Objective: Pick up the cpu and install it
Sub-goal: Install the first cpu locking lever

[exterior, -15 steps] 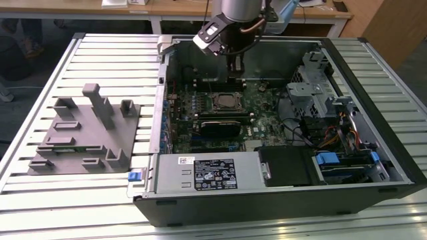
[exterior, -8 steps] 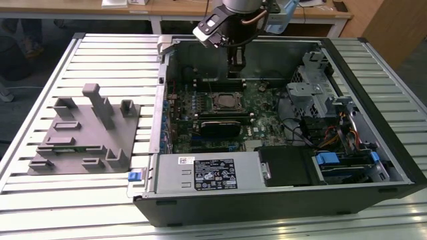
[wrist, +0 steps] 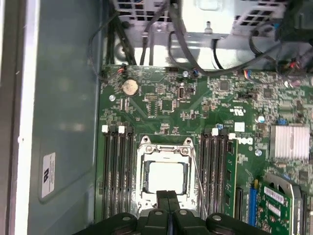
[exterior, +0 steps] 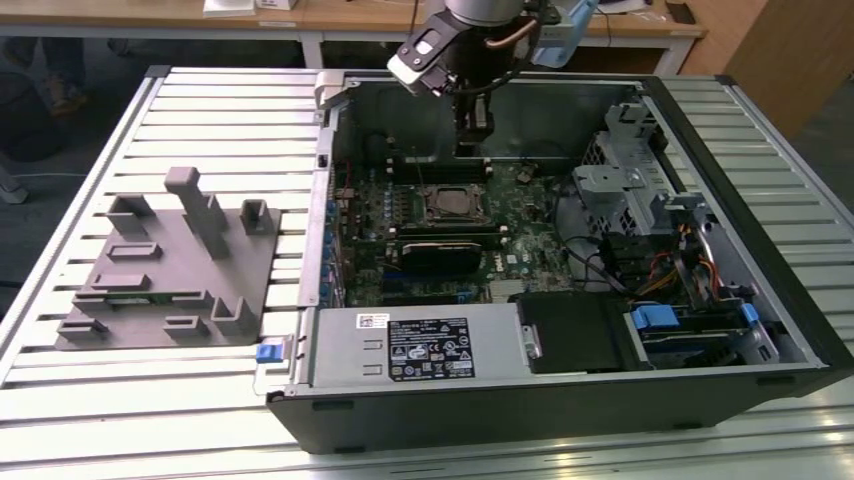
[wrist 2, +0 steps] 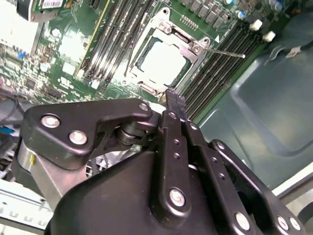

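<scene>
In both wrist views the pincer (wrist: 167, 203) is hanging close above the motherboard with its two black matte fingertips pressed together and nothing between them, so it is carrying no load. Its linkage arms are dark, smooth and studded with shiny screw heads.

Just past those tips, the cpu (wrist: 167, 177) is lying flat inside the socket (wrist: 165, 147), its pale silvery top catching the light as a plain square. It appears to be already seated, which would explain the empty pincer standing over it rather than gripping. The socket's metal frame is surrounding the chip on all sides, and a thin wire lever (wrist 2: 226, 52) is sticking out beside it, probably the latch for locking the chip down.

On either side, long dark memory slots (wrist: 117, 171) are running parallel to the socket, and a green memory stick (wrist: 231, 181) is standing in one of them. The motherboard (wrist: 195, 105) itself is glossy green, dotted with small components.

Farther out, in the exterior view, the open computer case (exterior: 747, 330) is lying on its side on a ribbed metal desk (exterior: 200, 110), giving the arm access from above. A grey moulded tray (exterior: 167, 265) is sitting well apart towards the exterior view's left.
</scene>
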`<state>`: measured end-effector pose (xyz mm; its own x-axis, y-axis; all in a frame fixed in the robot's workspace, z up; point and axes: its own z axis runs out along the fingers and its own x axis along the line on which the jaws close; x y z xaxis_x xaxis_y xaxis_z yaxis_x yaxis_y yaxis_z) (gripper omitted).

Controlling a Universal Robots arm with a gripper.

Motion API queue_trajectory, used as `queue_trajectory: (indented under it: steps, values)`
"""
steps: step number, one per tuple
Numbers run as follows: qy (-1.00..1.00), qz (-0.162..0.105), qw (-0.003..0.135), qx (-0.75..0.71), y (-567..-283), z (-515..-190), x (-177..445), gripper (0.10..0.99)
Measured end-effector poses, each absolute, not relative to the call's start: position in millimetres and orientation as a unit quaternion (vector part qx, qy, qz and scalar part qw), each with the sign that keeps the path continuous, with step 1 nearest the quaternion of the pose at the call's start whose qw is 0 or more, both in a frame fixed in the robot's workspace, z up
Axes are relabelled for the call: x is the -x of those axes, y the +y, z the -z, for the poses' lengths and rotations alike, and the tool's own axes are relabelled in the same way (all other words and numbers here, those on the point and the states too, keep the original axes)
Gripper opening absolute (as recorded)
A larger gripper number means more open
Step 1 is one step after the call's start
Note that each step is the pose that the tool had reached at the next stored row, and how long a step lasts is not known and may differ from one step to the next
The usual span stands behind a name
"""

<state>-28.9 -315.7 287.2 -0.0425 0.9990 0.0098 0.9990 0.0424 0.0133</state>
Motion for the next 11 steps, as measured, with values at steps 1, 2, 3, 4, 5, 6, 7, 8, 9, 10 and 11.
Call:
queue_trajectory:
  steps: [1, 2, 3, 4, 5, 6, 7, 8, 9, 10, 11]
  values:
    - [0.728, -0.008, 0.001, -0.685, -315.7, -287.2, 28.9, 0.106]
    - [0.734, -0.008, 0.001, -0.679, -315.7, -287.1, 28.9, 0.106]
    - [0.740, -0.008, 0.001, -0.672, -315.7, -287.2, 28.9, 0.106]
    - [0.746, -0.008, 0.001, -0.665, -315.7, -287.2, 28.9, 0.106]
    - [0.753, -0.008, 0.001, -0.658, -315.7, -287.2, 28.9, 0.106]
    - [0.759, -0.008, 0.001, -0.651, -315.7, -287.1, 28.9, 0.106]
    - [0.765, -0.008, 0.001, -0.644, -315.7, -287.1, 28.9, 0.106]
    - [0.770, -0.008, 0.000, -0.638, -315.7, -287.1, 28.9, 0.106]
    - [0.776, -0.008, 0.000, -0.631, -315.7, -287.1, 28.9, 0.106]
    - [0.782, -0.008, 0.000, -0.624, -315.7, -287.1, 28.9, 0.106]
    - [0.788, -0.008, 0.000, -0.616, -315.7, -287.1, 28.9, 0.106]
